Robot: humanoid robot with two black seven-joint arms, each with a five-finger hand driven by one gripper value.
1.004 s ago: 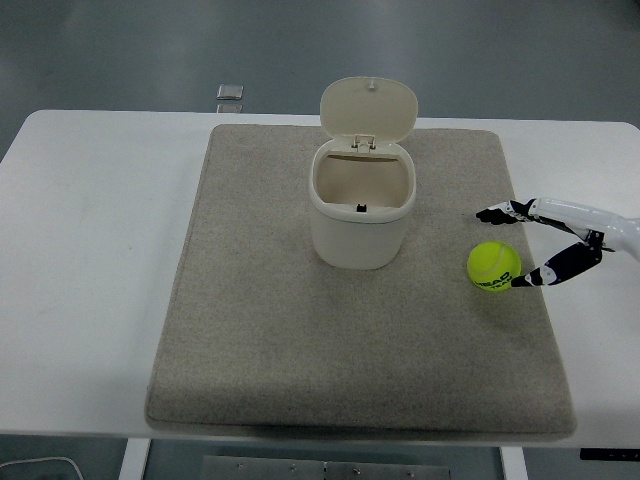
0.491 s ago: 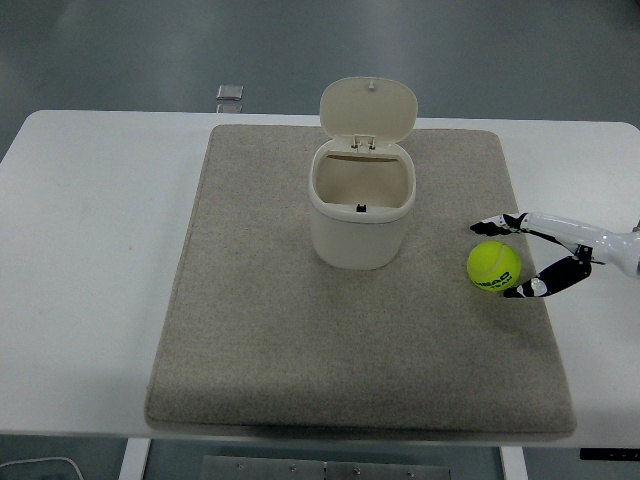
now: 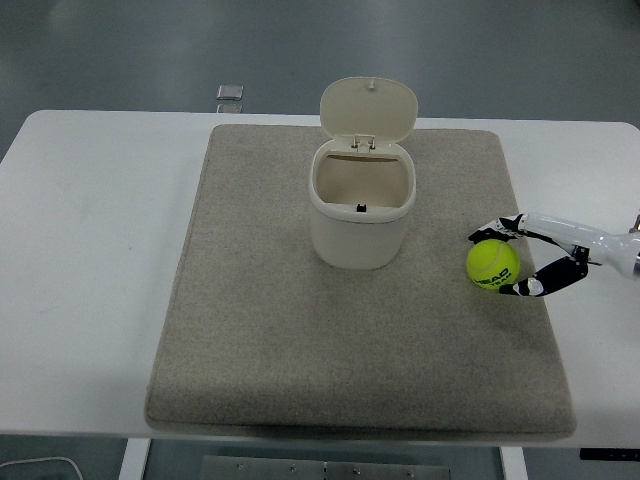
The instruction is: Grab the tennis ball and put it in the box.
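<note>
On the right part of the beige mat (image 3: 300, 340), the fingers (image 3: 495, 231) and thumb of the right hand (image 3: 545, 255) are spread around the yellow tennis ball (image 3: 492, 262), one on each side, close to it or just touching. The ball lies on the mat, well apart from the open cream box (image 3: 361, 205) standing in the middle of the white table (image 3: 90, 250)

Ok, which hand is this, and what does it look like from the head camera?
It is the right hand, entering from the right edge. Its slim fingers are black with white patches, and a smooth white casing covers the part behind them. No cables or readable markings show. The left arm is out of view.
</note>
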